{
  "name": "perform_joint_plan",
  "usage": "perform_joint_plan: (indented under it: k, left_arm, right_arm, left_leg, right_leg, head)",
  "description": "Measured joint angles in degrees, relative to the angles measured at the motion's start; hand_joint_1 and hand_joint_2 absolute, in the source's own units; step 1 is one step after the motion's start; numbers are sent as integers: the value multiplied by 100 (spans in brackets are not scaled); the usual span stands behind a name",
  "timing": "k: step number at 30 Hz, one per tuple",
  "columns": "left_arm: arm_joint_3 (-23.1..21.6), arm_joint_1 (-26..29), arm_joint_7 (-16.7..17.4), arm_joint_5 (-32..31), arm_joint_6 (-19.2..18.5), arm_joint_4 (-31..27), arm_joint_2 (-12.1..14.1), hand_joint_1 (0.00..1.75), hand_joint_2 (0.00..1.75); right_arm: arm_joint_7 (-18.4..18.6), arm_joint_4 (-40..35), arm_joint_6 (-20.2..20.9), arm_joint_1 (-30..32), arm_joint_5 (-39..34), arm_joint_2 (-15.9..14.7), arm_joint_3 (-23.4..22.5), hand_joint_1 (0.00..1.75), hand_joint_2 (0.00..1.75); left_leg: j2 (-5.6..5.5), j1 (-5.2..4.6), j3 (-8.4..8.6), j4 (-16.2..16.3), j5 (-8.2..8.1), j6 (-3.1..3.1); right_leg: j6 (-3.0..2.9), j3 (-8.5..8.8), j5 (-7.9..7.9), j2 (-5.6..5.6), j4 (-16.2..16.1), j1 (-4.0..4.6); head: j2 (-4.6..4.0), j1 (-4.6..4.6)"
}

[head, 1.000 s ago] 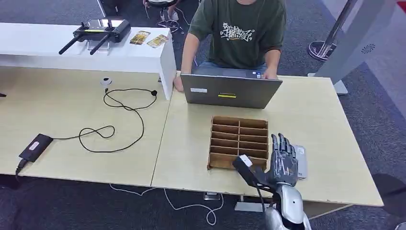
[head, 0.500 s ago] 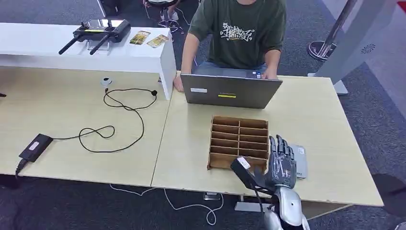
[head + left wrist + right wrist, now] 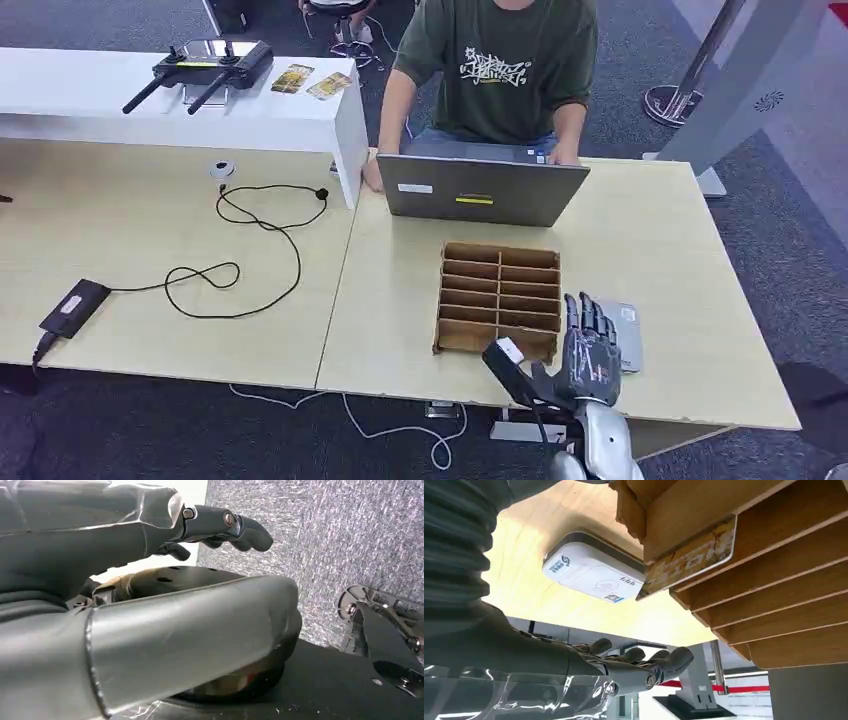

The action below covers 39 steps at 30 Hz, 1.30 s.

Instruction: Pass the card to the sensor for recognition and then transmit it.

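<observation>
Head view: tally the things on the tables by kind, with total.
Laptop: 1
Wooden slotted rack: 1
Card reader: 1
Cards on the white shelf: 2
Remote controller: 1
Black cable: 1
Black power brick: 1
Small round white disc: 1
Total: 9

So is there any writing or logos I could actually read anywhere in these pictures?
T-shirt: white graffiti-style lettering, unreadable.
Card reader: small blue logo, contactless wave symbol, square code; text too small.
Card in the wooden rack: yellow print, blurred.
Laptop: yellow and white stickers, illegible.
</observation>
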Motion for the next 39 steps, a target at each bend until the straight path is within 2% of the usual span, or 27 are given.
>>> perform_joint_plan:
  k: [12,16,39]
  left_arm:
    - [-81,-1,42,-72,0,0,2,0,0]
    - [-92,-2,57,-107,0,0,2,0,0]
    - [-164,-10,74,-131,0,0,4,0,0]
  right_arm:
    - [15,-83,-2,78,-13,0,-2,0,175]
    - [-129,-61,-52,81,52,0,0,0,175]
    - [-328,483,-31,-301,188,125,92,0,175]
  left_leg:
    - [0,0,0,0,0,0]
    - [0,0,0,0,0,0]
    - [0,0,0,0,0,0]
  right_leg:
    - [0,0,0,0,0,0]
    - [0,0,0,0,0,0]
    - [0,1,0,0,0,0]
  head:
    - [0,0]
    - [0,2]
    - [0,0]
